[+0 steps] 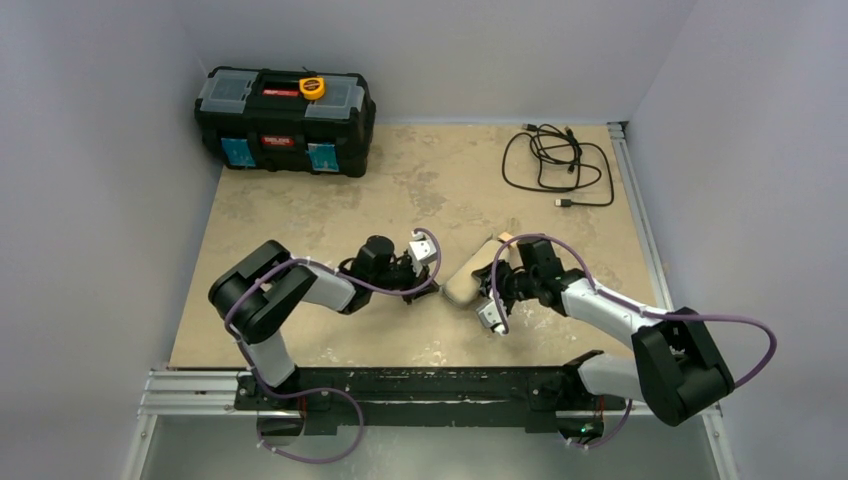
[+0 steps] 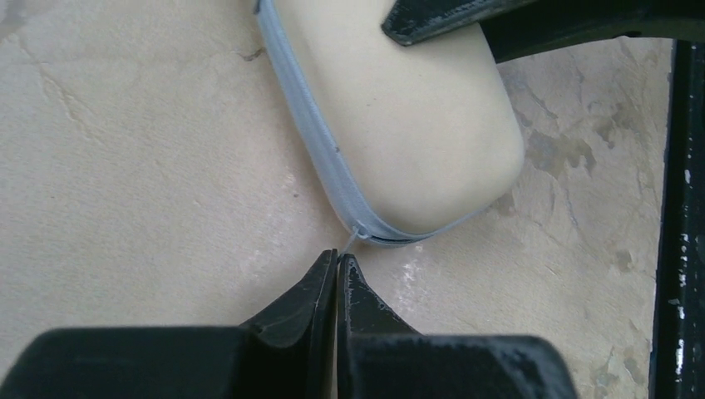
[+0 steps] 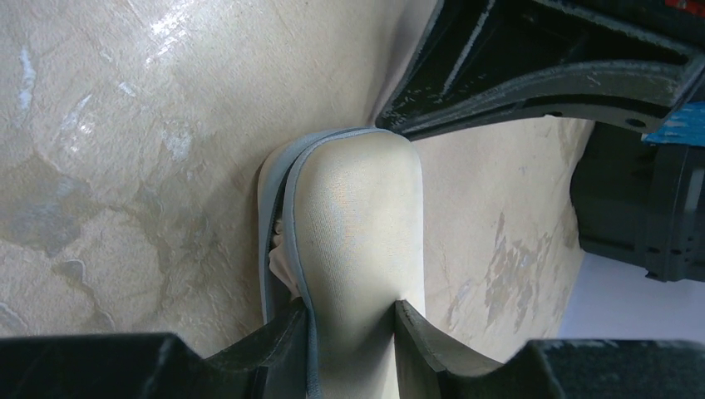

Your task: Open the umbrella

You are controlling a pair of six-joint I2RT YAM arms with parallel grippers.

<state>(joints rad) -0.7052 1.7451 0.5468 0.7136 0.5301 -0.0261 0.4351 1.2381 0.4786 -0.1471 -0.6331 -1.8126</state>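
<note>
**Both tools at the zipped sleeve, mid desk**

Near edge: both arm bases on a black rail [image 1: 430, 385].

Mid desk [image 1: 300, 230]: the left tool [image 2: 337, 259] has its fingers pressed together, tips low over the desk, just short of the sleeve's near rounded end. A thin grey pull string [image 2: 351, 239] runs from the zipper's end to the tips. I cannot tell whether the string is caught between them.

The right tool [image 3: 349, 328] is pinching the sleeve [image 1: 472, 272], one finger on each side, coming in from the right.

The sleeve is cream-beige and smooth with a grey zipper edge [image 2: 309, 137]. It lies flat on the desk between the two tools, angled from near-left to far-right.

In the right wrist view the zipper gapes a little along the left side, with crinkled pale fabric in the gap. That fabric looks like the umbrella [image 3: 281, 249], packed inside the sleeve. No shaft or handle is visible.

Far right: a coiled black cable [image 1: 555, 165] lies well apart from the tools.

Far left corner: a black toolbox [image 1: 285, 120] with a yellow tape measure [image 1: 312, 87] on its lid.
</note>
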